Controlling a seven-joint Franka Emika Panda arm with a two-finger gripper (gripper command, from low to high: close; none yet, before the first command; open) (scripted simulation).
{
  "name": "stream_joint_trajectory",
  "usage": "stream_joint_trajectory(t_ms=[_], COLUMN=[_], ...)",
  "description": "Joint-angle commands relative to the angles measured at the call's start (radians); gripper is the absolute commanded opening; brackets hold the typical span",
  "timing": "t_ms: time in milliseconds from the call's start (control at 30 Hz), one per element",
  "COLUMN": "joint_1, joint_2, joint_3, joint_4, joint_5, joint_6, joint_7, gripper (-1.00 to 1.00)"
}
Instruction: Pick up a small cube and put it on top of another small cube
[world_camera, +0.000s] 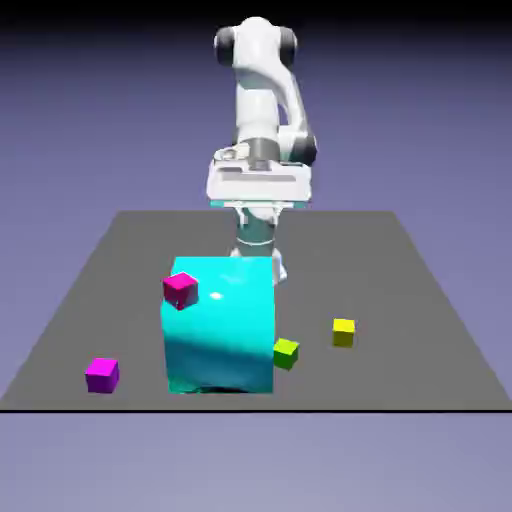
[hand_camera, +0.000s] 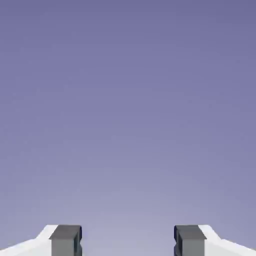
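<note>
Purple cube (world_camera: 102, 376) sits at the table's (world_camera: 330, 250) near edge, by the exterior view's left corner, apart from the big cyan block (world_camera: 220, 330). Farther back, the yellow cube (world_camera: 343, 333) lies toward the right edge. The claw (hand_camera: 128, 241) hangs empty, fingers spread; best to point it straight down and centre it over the purple cube before descending.

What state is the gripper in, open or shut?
Open: the hand view shows the gripper's fingertips wide apart, only backdrop between them.
</note>
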Motion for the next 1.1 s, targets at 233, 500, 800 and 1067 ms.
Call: stream_joint_trajectory(t_ms=[233,500,800,1067], joint_1=[-0.130,-0.283,-0.455,-0.519], joint_2=[0.290,0.580,0.906,1.093], joint_3=[0.013,-0.037,-0.092,-0.148], joint_4=[0.261,0.466,0.697,0.818], joint_5=[-0.008,0.121,0.266,0.402], joint_6=[-0.231,-0.409,-0.609,-0.656], joint_7=[0.102,0.345,0.617,0.747], gripper=[0.00,0.00,0.00,0.00])
